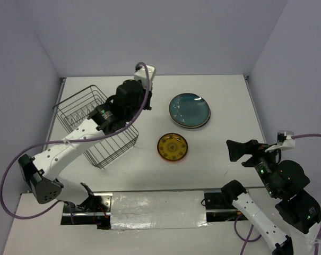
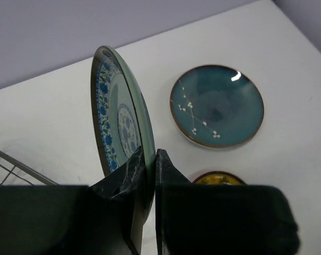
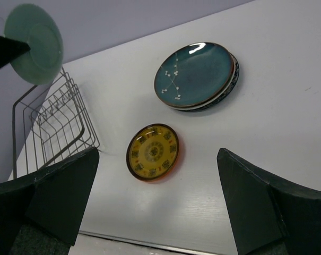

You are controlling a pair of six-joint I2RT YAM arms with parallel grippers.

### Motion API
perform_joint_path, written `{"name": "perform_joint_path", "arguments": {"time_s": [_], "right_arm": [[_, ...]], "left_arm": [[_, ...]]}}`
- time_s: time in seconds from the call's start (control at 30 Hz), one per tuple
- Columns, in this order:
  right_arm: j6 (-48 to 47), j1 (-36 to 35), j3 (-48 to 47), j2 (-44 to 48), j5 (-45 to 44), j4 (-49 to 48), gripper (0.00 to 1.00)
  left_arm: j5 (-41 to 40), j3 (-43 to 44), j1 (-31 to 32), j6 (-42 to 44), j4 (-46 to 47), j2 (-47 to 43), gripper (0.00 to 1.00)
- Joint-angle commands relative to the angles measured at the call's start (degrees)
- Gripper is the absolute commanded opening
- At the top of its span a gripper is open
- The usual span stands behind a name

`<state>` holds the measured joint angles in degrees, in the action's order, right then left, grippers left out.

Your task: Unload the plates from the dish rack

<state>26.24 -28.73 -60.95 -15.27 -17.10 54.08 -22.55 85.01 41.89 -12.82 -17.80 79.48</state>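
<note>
One teal plate (image 1: 189, 109) lies atop another on the surface (image 1: 224, 95), an orange plate (image 1: 172, 147) nearby and the dish rack (image 1: 78, 109) at left; the right gripper (image 1: 230, 150) gapes empty. Left wrist: the left gripper (image 2: 149, 175) clamps the upright blue-floral plate (image 2: 115, 122) by its rim. Right wrist: that plate hangs above the rack.

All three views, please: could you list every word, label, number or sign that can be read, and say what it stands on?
None: no view shows any readable text.
Yellow plate: dark marks ring its centre, too small to read as characters.
Dark teal plate: only a white blossom sprig.
Blue-floral plate: only flowers.
</note>
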Motion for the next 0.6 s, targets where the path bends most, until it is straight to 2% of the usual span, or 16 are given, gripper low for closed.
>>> {"name": "perform_joint_path", "arguments": {"time_s": [0.0,0.17,0.27,0.37,0.57], "right_arm": [[1.27,-0.27,-3.21,2.17,-3.9,-0.91,1.0],[1.62,-0.36,-6.02,2.61,-5.31,0.67,1.0],[1.62,-0.27,-6.29,2.44,-5.57,1.46,1.0],[1.45,-0.27,-5.85,2.61,-5.66,1.64,1.0],[1.45,-0.19,-4.97,2.7,-5.4,1.02,1.0]], "left_arm": [[-8.21,2.69,6.85,4.82,-2.75,5.83,0.0],[-16.28,7.44,16.98,1.32,-11.36,18.58,0.0],[-19.2,9.56,20.32,-0.45,-13.74,24.83,0.0],[-20.08,10.61,22.26,-2.29,-14.8,28.44,0.0],[-16.57,12.02,23.85,-4.41,-15.42,34.32,0.01]]}}
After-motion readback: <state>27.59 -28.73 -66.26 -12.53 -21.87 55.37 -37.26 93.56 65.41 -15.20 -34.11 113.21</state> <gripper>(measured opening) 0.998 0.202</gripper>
